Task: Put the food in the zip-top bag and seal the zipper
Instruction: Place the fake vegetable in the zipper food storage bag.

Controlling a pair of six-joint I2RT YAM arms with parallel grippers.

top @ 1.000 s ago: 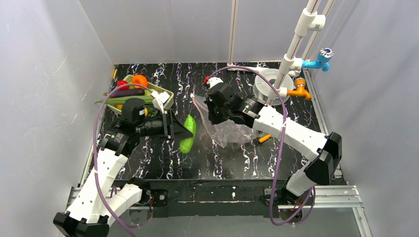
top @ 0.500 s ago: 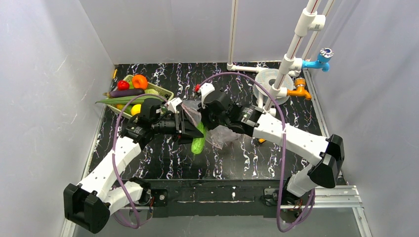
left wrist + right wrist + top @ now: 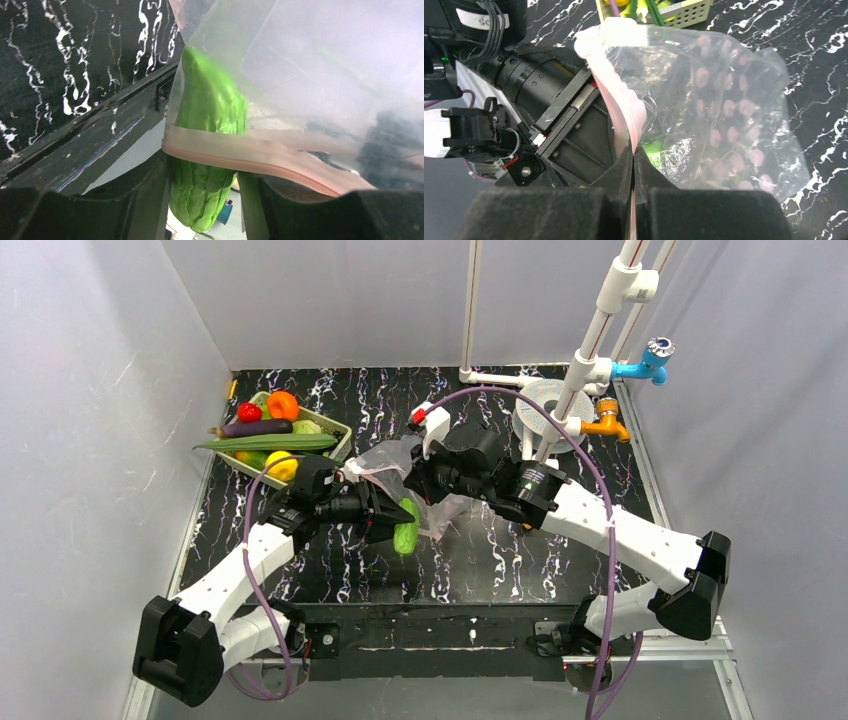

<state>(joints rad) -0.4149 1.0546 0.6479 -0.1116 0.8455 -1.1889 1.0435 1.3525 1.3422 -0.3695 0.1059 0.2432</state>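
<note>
Gripping, left tool (image 3: 201, 200): bumpy green toy cucumber (image 3: 210, 110), upper end inside clear dotted plastic bag (image 3: 724, 125).
Right tool (image 3: 634, 167): pinched shut on pinkish zipper strip (image 3: 624, 115).
Bag: middle of black marbled worktop (image 3: 480, 550), at cucumber's 12 o'clock.

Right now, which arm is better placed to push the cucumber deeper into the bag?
Left. The left gripper holds the cucumber, whose tip is past the zipper, inside the zip-top bag. The right gripper is shut on the bag's mouth edge, holding it up.
</note>
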